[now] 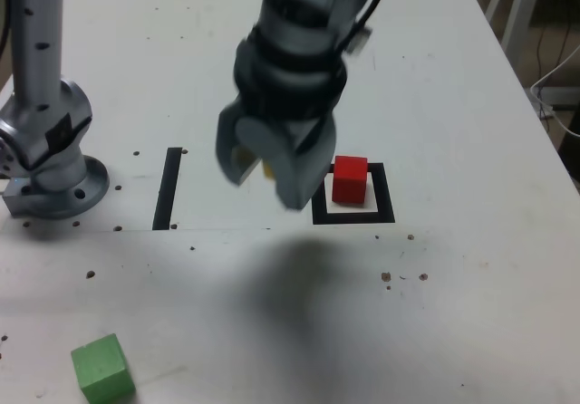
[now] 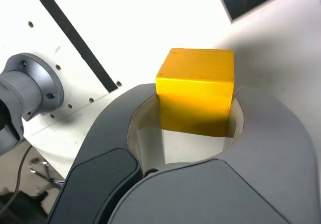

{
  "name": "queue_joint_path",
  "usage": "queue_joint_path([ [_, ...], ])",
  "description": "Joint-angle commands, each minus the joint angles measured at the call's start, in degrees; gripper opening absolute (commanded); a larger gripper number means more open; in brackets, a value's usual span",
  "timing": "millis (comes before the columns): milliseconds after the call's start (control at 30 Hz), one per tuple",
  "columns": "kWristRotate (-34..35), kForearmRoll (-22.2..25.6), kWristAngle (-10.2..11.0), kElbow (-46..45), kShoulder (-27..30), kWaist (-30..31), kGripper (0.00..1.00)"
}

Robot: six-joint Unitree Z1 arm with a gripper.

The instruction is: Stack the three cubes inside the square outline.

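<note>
My gripper (image 1: 265, 170) is shut on the yellow cube (image 2: 196, 88), which fills the space between the jaws in the wrist view. In the exterior view only a sliver of the yellow cube (image 1: 268, 170) shows between the fingers. The gripper hangs above the table, just to the exterior view's left of the square outline (image 1: 355, 214). A red cube (image 1: 350, 179) stands inside that outline. The green cube (image 1: 102, 368) lies near the front edge at the exterior view's left.
A narrow black strip (image 1: 169, 187) is marked on the white table (image 1: 453, 105), to the exterior view's left of the gripper. The arm's grey base (image 1: 50, 150) stands at the far left. Small screw holes dot the surface.
</note>
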State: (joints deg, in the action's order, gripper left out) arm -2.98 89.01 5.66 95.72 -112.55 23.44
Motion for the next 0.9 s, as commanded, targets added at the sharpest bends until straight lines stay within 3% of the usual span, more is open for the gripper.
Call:
queue_joint_path([
  [0, -0.3, 1.4, 0.2, 1.2, 0.3, -1.8, 0.29],
  [467, 0.4, 1.6, -3.9, 8.2, -5.4, -13.8, 0.29],
  [867, 0.9, 1.2, -5.8, 10.0, -8.7, -16.4, 0.29],
])
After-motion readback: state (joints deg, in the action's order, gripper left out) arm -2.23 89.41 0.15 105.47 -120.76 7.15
